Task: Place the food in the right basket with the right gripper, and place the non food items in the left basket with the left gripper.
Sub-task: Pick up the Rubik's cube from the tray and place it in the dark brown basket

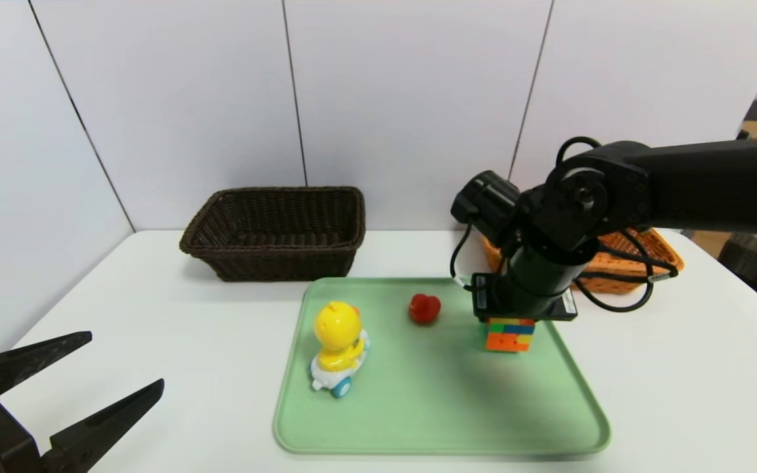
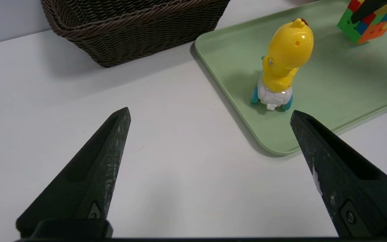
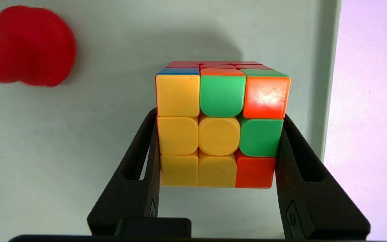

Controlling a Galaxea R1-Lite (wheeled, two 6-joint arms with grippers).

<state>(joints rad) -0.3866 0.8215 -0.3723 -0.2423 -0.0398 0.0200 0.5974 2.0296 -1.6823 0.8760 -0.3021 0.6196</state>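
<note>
Glossy plastic, matt wicker and smooth tray.
Around the smooth, satin green plastic tray [image 1: 444, 420], rough, matt woven wicker forms the dark brown basket [image 1: 273, 263] at 10 o'clock and the orange basket [image 1: 618, 266] at 2 o'clock. On it, the yellow duck toy [image 1: 338, 327] at 9 o'clock is glossy hard plastic, the red duck [image 1: 424, 309] at 12 o'clock smooth and rubbery, the cube [image 3: 219, 136] at 2 o'clock shiny plastic. The left gripper [image 2: 210, 112] has matt black, scuffed faces.
</note>
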